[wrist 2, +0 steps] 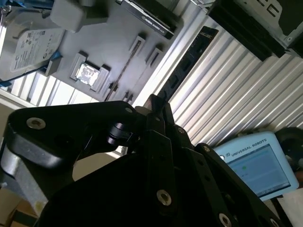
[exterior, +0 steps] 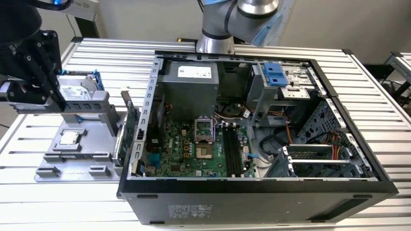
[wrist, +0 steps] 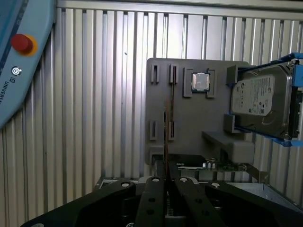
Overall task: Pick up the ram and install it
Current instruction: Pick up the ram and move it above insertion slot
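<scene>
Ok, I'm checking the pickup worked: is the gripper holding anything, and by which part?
The ram, seen edge-on in the first wrist view, pinched by its flat faces between the fingers.

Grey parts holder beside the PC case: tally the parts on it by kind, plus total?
Hard drive: 1
Processor chip: 1
Ram stick, seen edge-on: 1
Expansion card, at the holder's edge: 1
Total: 4

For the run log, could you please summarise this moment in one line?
end effector over grey fixture | ram edge-on, uninstalled | computer case open
</scene>
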### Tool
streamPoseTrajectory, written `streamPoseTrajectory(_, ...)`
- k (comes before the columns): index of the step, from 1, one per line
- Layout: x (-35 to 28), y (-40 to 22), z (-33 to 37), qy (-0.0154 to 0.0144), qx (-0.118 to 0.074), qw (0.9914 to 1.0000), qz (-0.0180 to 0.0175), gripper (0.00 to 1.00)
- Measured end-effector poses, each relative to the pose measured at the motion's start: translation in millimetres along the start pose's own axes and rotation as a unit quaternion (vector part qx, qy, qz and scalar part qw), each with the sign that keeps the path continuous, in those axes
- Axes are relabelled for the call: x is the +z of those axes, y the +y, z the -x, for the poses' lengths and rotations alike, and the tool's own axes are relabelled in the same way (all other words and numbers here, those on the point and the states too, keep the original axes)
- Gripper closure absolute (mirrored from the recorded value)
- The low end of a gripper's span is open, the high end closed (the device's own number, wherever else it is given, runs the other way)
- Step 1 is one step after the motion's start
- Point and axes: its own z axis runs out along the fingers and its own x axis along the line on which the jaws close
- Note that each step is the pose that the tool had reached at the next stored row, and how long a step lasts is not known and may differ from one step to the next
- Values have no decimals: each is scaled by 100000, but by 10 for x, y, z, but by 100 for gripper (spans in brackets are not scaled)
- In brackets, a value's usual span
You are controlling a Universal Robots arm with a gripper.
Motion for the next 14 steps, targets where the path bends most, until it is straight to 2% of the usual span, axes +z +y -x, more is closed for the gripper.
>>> streamPoseTrajectory(6,0,-72,-1,-8,1,100000,-7,100)
streamPoseTrajectory(14,-1,-124,-3,1,2,100000,-2,100)
